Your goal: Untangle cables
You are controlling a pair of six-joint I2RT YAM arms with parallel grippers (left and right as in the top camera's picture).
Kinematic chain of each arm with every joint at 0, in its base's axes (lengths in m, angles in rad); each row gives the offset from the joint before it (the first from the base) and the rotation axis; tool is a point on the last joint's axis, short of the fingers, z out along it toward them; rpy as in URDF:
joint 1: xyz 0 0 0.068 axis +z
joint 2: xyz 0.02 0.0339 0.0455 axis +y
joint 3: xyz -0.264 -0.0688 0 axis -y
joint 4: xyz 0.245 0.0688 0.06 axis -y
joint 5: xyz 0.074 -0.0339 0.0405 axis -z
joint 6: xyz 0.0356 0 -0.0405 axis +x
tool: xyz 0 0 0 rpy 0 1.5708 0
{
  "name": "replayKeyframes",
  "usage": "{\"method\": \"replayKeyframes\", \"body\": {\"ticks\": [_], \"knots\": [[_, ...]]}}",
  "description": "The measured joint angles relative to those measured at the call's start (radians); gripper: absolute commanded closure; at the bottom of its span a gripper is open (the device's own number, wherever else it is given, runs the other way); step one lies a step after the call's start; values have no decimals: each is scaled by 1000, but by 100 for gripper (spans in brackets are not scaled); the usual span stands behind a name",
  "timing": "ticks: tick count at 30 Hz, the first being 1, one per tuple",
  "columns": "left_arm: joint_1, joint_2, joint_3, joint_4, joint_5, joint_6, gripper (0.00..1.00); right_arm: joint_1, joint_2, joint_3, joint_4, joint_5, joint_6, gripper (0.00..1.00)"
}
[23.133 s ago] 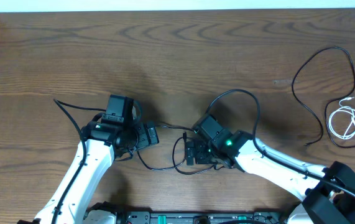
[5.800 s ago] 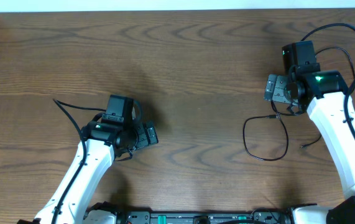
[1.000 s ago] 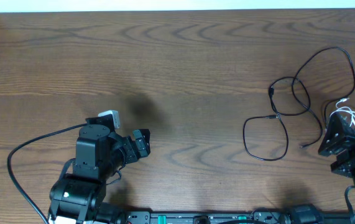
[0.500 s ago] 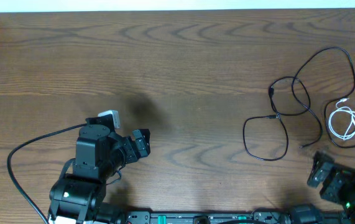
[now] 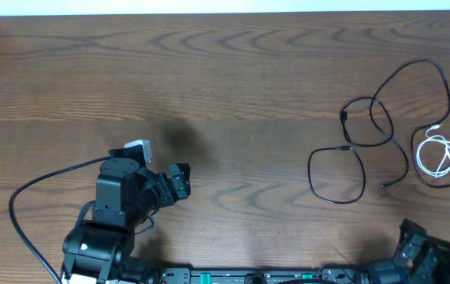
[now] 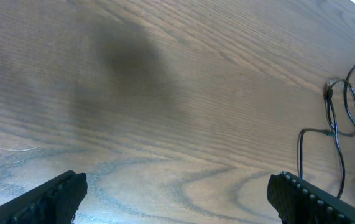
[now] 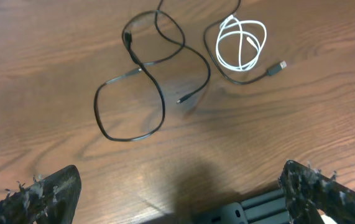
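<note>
The cables lie at the table's right side. One black cable [image 5: 337, 175] forms a loop whose tail runs up into a second black cable [image 5: 410, 87] that sweeps wide toward the back. A short white cable [image 5: 436, 154] sits coiled beside them. The right wrist view shows the black loop [image 7: 130, 106] and the white coil [image 7: 242, 43], with a black plug end [image 7: 278, 66] next to it. My right gripper [image 5: 410, 237] [image 7: 180, 196] is open and empty, near the front right corner, apart from the cables. My left gripper [image 5: 180, 181] [image 6: 177, 202] is open and empty at the front left; black cables [image 6: 339, 118] show far to its right.
A thick black wire [image 5: 20, 207] curves from the left arm's base over the table's front left. The robot's base rail [image 5: 256, 276] runs along the front edge and also shows below the right gripper as the base rail [image 7: 252, 208]. A white strip [image 5: 225, 6] borders the far edge.
My right arm has drawn back toward the front right corner, uncovering the white coil. The left arm has risen, and one black cable now lies further right.
</note>
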Motion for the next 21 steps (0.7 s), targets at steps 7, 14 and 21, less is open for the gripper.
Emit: {"method": "replayKeyframes", "body": {"ticks": [7, 14, 21], "knots": [[0, 0, 0, 0, 0, 0, 2, -23, -111, -1, 1, 0, 0, 1], [0, 0, 0, 0, 0, 0, 2, -65, -231, -1, 0, 0, 0, 1], [0, 0, 0, 0, 0, 0, 2, -93, -277, -1, 0, 0, 0, 1]]}}
